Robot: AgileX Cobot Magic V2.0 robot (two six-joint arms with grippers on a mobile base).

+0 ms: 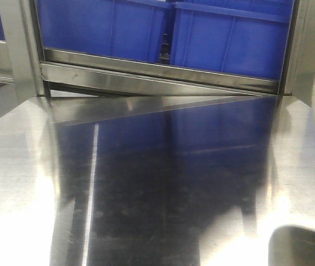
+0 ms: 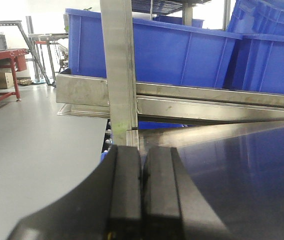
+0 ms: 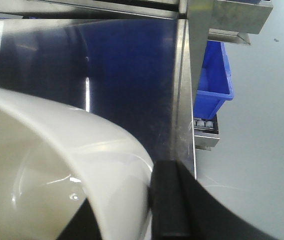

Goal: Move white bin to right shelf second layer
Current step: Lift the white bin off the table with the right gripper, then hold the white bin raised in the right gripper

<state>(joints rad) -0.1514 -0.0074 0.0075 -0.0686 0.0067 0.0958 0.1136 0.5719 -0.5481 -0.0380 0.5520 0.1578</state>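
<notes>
Left gripper (image 2: 141, 200): fingers pressed together with nothing between them, near the left edge of the steel table (image 1: 146, 194), facing an upright post (image 2: 119, 75). Blue crates (image 1: 163, 27) line the rack along the table's far edge. White bin (image 3: 57, 165): close to the table's right edge, its rim pinched by the right gripper (image 3: 132, 210), apparently with one finger inside. Open floor (image 3: 261, 125) lies to the right.

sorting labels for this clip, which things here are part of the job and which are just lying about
Job:
cream-white smooth plastic bin, rim clamped in the right gripper
target shelf level: cannot tell

Lying about:
two blue rectangular plastic crates on the stainless-steel rack
flat stainless-steel table
left gripper, shut and empty
</notes>
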